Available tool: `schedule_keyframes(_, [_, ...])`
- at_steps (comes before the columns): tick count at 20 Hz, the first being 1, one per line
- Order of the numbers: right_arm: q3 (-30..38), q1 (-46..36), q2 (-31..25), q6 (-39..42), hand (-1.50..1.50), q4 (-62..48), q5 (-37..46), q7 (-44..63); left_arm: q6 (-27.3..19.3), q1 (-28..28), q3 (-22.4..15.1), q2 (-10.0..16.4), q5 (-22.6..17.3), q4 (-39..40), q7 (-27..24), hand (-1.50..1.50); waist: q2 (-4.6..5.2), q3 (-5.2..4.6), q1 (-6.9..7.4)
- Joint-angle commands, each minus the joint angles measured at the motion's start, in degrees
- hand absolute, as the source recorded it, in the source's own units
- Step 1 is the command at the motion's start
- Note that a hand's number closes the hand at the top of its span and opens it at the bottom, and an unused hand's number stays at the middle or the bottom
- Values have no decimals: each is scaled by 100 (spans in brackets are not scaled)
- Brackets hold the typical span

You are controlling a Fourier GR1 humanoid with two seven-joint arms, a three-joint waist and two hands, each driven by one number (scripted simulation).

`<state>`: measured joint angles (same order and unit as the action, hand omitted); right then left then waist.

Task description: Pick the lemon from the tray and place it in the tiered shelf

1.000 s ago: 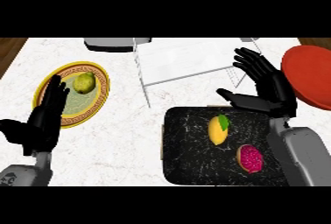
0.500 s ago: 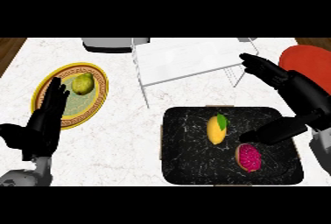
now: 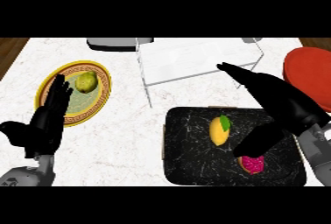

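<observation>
A round plate with a yellow rim, patterned band and pale green centre lies on the white marble counter, partly hidden behind the left hand. A yellow-green pear-shaped fruit sits on it, just right of that hand's upper end. A red round disc lies just right of the right hand, cut off by the view's edge. A magenta speckled fruit shows partly under that hand's thumb. A dark grey rounded object sits at the counter's far edge, well beyond the left hand.
</observation>
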<state>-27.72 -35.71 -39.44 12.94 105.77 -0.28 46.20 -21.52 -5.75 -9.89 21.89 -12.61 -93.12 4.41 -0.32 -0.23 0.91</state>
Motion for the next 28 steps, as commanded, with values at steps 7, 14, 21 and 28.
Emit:
schedule_keyframes(7, [-1260, -510, 1117, 266, -150, -455, 1404, 1659, -2, -249, 53, -163, 135, 24, 319, 0, 28, 18, -50])
schedule_keyframes(14, [-1487, -510, 915, 801, -150, -1003, 1719, 1938, 75, 104, 177, -130, 152, -155, 162, 0, 15, 18, -43])
schedule_keyframes(21, [-1190, 256, 1025, 516, -150, -1153, 2385, 1099, 335, -150, 478, -125, 181, 102, 258, 0, 35, 22, -99])
schedule_keyframes(28, [-853, 488, 1505, 892, -150, -1464, 2906, 858, 213, 73, 326, -362, 552, -558, 694, 0, 27, 24, -63])
